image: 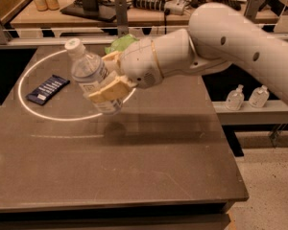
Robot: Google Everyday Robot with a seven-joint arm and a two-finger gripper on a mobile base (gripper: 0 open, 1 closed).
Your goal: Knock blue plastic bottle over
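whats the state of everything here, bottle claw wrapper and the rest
blue plastic bottle: capped, tilted with its cap up-left, base seemingly off the table
claw: shut on the bottle, over the table's left half
dark-blue wrapper: lying flat, left of the bottle, apart from it
green bag: mostly hidden behind the claw
pump bottles: both upright, off to the table's right
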